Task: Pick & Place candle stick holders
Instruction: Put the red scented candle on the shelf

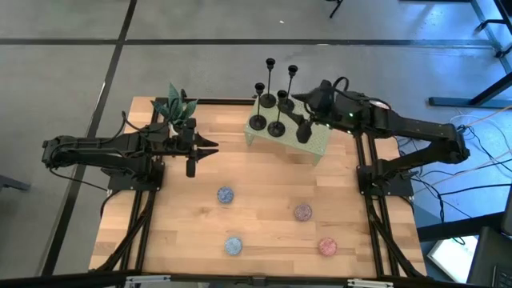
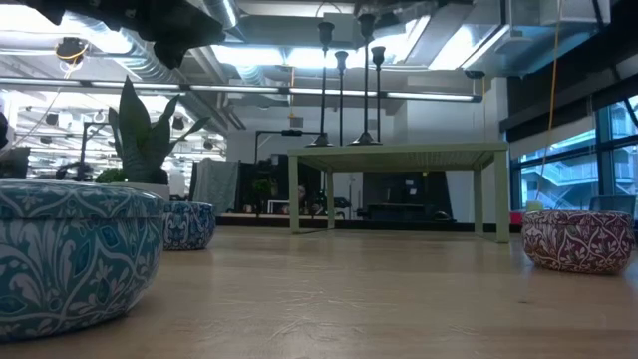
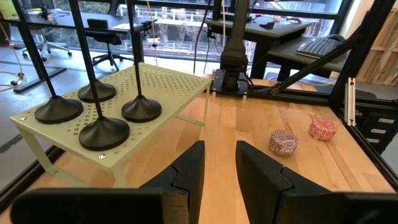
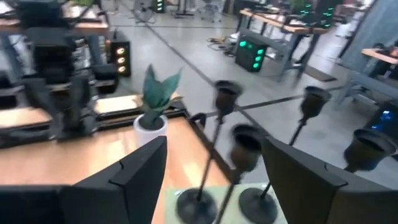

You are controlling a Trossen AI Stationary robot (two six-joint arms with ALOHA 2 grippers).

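Four slim black candle stick holders (image 1: pixel 276 128) stand by their round bases on a pale green perforated stand (image 1: pixel 316 146) at the table's far middle. They also show in the left wrist view (image 3: pixel 104 132) and the low view (image 2: pixel 324 90). My right gripper (image 1: pixel 304 130) hovers over the stand, open. In its wrist view (image 4: pixel 214 149) its fingers stand on either side of one holder's cup (image 4: pixel 247 146), and no touch shows. My left gripper (image 1: pixel 198 148) is open and empty (image 3: pixel 219 168) to the left of the stand, above the table.
A potted plant (image 1: pixel 174 104) stands at the far left corner. Small patterned round bowls lie on the near half of the table: two blue (image 1: pixel 226 194) (image 1: pixel 233 245), one purple (image 1: pixel 302 212) and one pink (image 1: pixel 327 246). Bare wood (image 1: pixel 264 172) lies between the stand and the bowls.
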